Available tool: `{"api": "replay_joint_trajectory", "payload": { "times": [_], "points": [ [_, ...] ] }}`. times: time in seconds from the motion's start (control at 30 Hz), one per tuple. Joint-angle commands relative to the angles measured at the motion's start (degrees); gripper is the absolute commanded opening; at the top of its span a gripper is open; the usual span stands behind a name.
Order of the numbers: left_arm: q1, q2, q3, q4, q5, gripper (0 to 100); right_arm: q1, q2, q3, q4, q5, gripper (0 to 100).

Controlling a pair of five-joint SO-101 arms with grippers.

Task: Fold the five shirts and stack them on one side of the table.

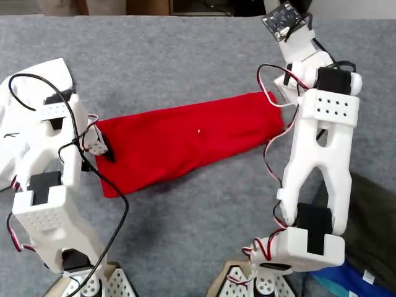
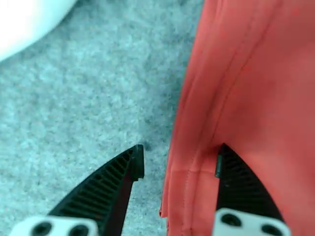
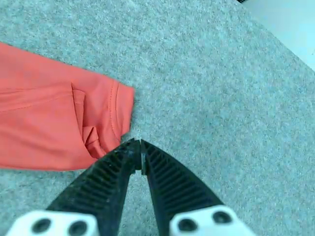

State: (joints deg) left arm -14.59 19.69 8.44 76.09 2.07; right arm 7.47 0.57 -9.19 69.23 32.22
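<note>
A red shirt (image 1: 185, 139), folded into a long strip, lies slantwise across the middle of the grey mat (image 1: 185, 55). My left gripper (image 2: 179, 160) is open at the strip's left end (image 1: 105, 151). It straddles the hemmed edge of the red shirt (image 2: 246, 98), with one finger (image 2: 226, 169) over the cloth and the other (image 2: 129, 167) over the mat. My right gripper (image 3: 138, 148) is shut with nothing in it. It hangs high over the mat just off the corner of the red shirt (image 3: 59, 128) at the strip's right end.
A white shirt (image 1: 28, 117) lies bunched at the table's left edge, partly under the left arm, and its edge (image 2: 29, 19) shows near the left gripper. Dark green (image 1: 371, 223) and blue (image 1: 346, 279) garments are piled at the front right, behind the right arm (image 1: 318, 161).
</note>
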Motion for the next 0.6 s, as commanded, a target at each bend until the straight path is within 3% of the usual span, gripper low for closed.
{"api": "replay_joint_trajectory", "payload": {
  "times": [0.0,0.37,0.57],
  "points": [
    [1.2,1.0,-2.4,-1.8,0.4,23,0.9,-2.2,-3.0,-1.1,-0.5,0.6],
    [1.5,8.6,-7.2,-2.6,0.4,6,1.3,-2.3,-3.1,-1.1,-0.5,0.6],
    [0.3,9.4,-10.4,-2.5,2.4,2,9.4,-3.9,-7.2,-0.6,-0.5,0.6]
  ]
}}
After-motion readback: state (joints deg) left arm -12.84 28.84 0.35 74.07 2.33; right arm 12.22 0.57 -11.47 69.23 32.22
